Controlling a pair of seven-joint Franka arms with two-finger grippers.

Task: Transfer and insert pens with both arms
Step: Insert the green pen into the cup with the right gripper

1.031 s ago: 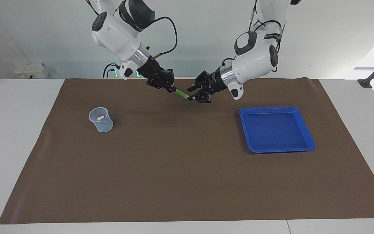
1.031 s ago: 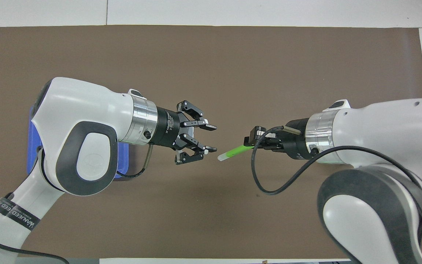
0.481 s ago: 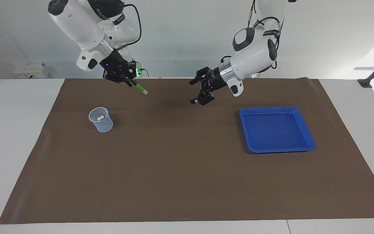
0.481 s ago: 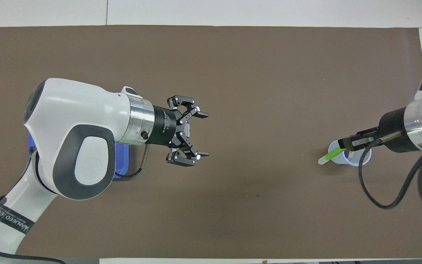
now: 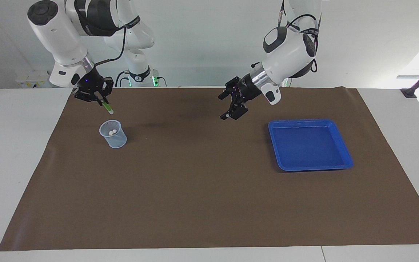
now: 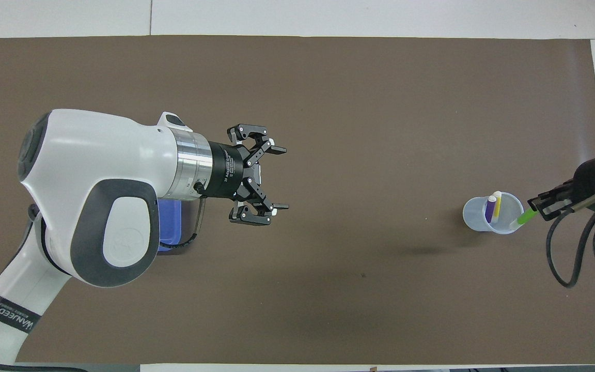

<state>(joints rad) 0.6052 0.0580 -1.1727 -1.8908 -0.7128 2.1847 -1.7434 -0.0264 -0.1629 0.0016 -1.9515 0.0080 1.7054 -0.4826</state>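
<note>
My right gripper (image 5: 99, 99) is shut on the green pen (image 5: 107, 106), which hangs tilted with its whitish cap end down, just above the rim of the clear cup (image 5: 119, 140). In the overhead view the green pen (image 6: 520, 219) in that gripper (image 6: 539, 205) overlaps the rim of the cup (image 6: 467, 213). The purple pen (image 6: 490, 209) and the yellow pen (image 6: 497, 199) stand in the cup; their whitish caps (image 5: 112, 132) show in the facing view. My left gripper (image 5: 224, 107) is open and empty over the mat beside the blue tray; it also shows in the overhead view (image 6: 283, 179).
An empty blue tray (image 5: 344, 160) lies on the brown mat (image 5: 202, 189) toward the left arm's end; in the overhead view the tray (image 6: 169, 227) is mostly hidden under my left arm. White table surface surrounds the mat.
My right gripper has carried the green pen away from the handover point at the middle to just above the cup and tilted it downward. My left gripper, open, has drawn back slightly.
</note>
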